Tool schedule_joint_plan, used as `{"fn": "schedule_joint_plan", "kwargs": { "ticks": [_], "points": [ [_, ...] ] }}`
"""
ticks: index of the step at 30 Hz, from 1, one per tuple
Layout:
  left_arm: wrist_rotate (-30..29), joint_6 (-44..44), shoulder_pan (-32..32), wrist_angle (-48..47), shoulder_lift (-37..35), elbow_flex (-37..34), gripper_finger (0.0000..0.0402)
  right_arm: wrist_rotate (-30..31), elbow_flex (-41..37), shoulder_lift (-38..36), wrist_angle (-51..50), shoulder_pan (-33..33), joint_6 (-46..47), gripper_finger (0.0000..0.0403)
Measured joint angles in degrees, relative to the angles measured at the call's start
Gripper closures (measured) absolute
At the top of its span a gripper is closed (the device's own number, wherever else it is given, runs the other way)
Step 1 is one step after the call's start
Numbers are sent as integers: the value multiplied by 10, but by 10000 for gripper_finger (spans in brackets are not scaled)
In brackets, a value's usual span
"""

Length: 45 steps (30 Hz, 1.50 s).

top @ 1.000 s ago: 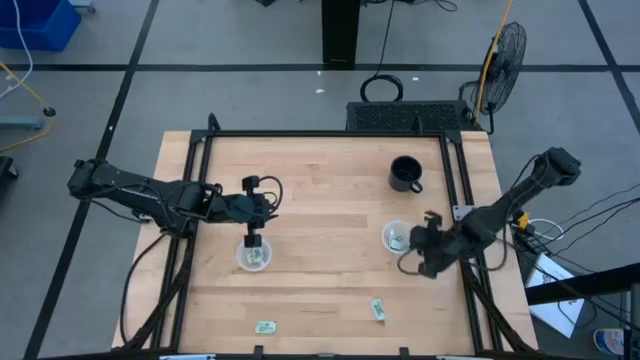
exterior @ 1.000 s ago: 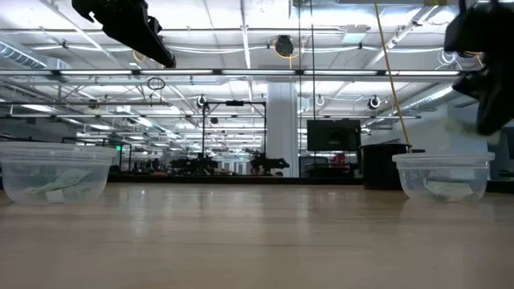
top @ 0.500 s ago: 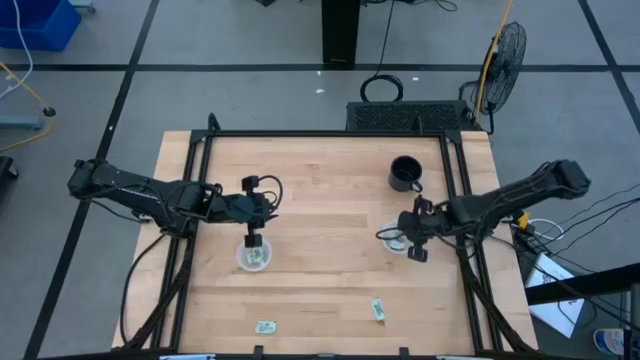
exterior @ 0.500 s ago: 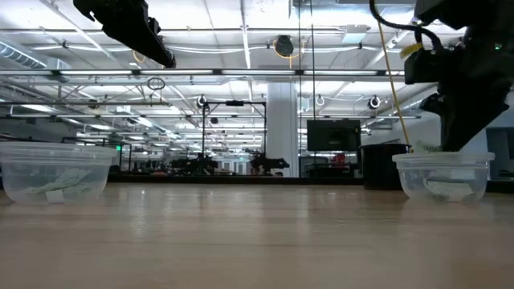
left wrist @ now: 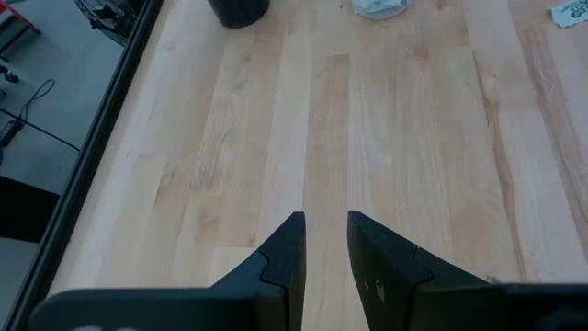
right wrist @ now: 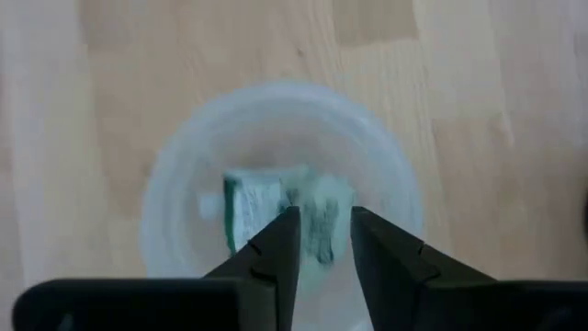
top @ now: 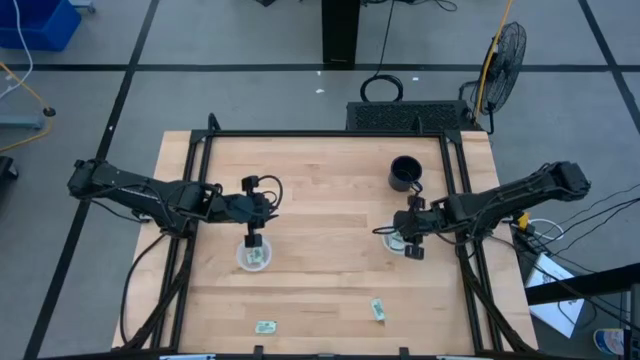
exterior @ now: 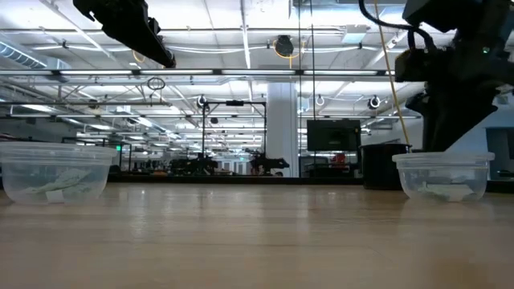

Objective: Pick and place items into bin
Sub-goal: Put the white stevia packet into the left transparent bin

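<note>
My right gripper (top: pixel 408 238) hangs over the right clear cup (top: pixel 396 238), fingers pointing down with only a thin gap (right wrist: pixel 325 213). Pale green and white packets (right wrist: pixel 253 213) show blurred in that cup. None of them sits between my fingers. My left gripper (top: pixel 262 208) waits partly open in the air above the left clear cup (top: pixel 253 257), which also holds packets. Two more packets lie flat on the table near its near edge (top: pixel 265 326) (top: pixel 378 310). My right gripper is opening above a thin packet (right wrist: pixel 317 230) that lies below the two fingers. The fingers and blur hide part of it. The packet lies in the right cup (right wrist: pixel 175 184).
A black mug (top: pixel 405 173) stands on the table just beyond the right cup, toward the far edge. A dark metal frame (top: pixel 455 180) runs along the table's sides. Bare wood lies between the two cups (top: pixel 325 235).
My right gripper has moved from beside the right cup, near the table's right edge, toward the left and far edge until it hangs over the cup, and has come down toward its rim. The left arm has kept still.
</note>
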Motion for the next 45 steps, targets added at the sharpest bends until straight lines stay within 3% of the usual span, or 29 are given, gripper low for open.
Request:
{"fn": "schedule_joint_plan", "kwargs": {
  "ticks": [5,12,16,22,27,34,45],
  "points": [
    [9,-29,0,27,0,0,311,1,0,0,90,0,-59,303],
    [121,-52,-11,106,32,0,311,24,0,0,221,0,-155,303],
    [164,-85,-37,121,87,0,311,62,0,0,274,0,-189,303],
    [262,-100,-94,153,192,0,311,62,0,0,314,1,-208,303],
    [306,-156,-136,197,237,0,311,62,0,0,352,1,-245,303],
    [318,-317,-203,202,289,0,311,62,0,0,401,1,-321,303],
    [255,-377,-289,216,359,0,311,61,0,0,411,1,-290,303]
  ]
}}
